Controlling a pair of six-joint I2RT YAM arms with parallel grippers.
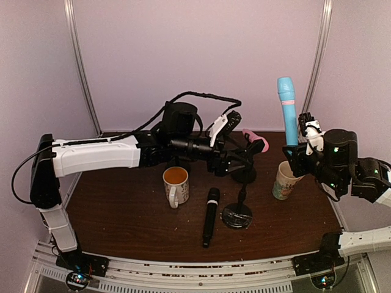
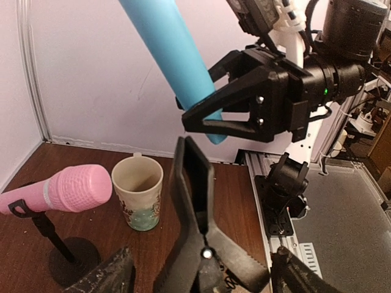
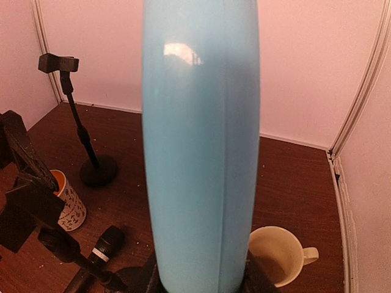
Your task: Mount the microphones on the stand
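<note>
The light blue microphone (image 1: 286, 110) stands upright above the right-hand mug, with my right gripper (image 1: 298, 152) shut on its lower body (image 3: 201, 152). The pink microphone (image 1: 255, 139) sits clipped in a stand at the back (image 2: 67, 189). On the table, left of a stand's round base (image 1: 237, 215), lies the black microphone (image 1: 211, 217). My left gripper (image 2: 201, 264) is open, its fingers on either side of that stand's clip (image 2: 192, 195). A gap shows on the clip's left side.
A mug with an orange inside (image 1: 176, 183) stands left of the black microphone. A pale patterned mug (image 1: 286, 180) sits under the blue microphone. In the right wrist view another stand (image 3: 91, 159) with a bare clip (image 3: 58, 63) stands at the far left.
</note>
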